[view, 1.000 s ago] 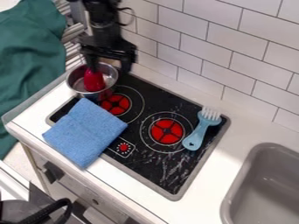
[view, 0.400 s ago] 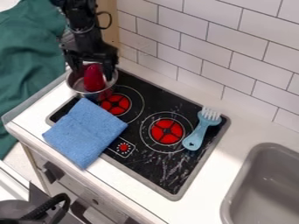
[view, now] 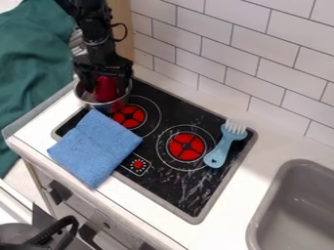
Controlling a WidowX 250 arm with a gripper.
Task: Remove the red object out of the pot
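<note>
The red object (view: 106,89) stands in the metal pot (view: 103,105) at the upper left of the stove. My gripper (view: 104,87) hangs over the pot, its fingers spread on the left and right sides of the red object and their tips down at the pot's opening. The gripper's body hides the upper end of the red object. Whether either finger touches it, I cannot tell.
A folded blue cloth (view: 95,148) lies in front of the pot, across the stove's edge. A light blue brush (view: 223,145) rests on the stove's right side. The grey sink (view: 297,210) is at lower right, the tiled wall (view: 228,49) behind.
The gripper has come down and left over the pot, and its fingers are now lower around the red object. The pot, cloth and brush have stayed in place.
</note>
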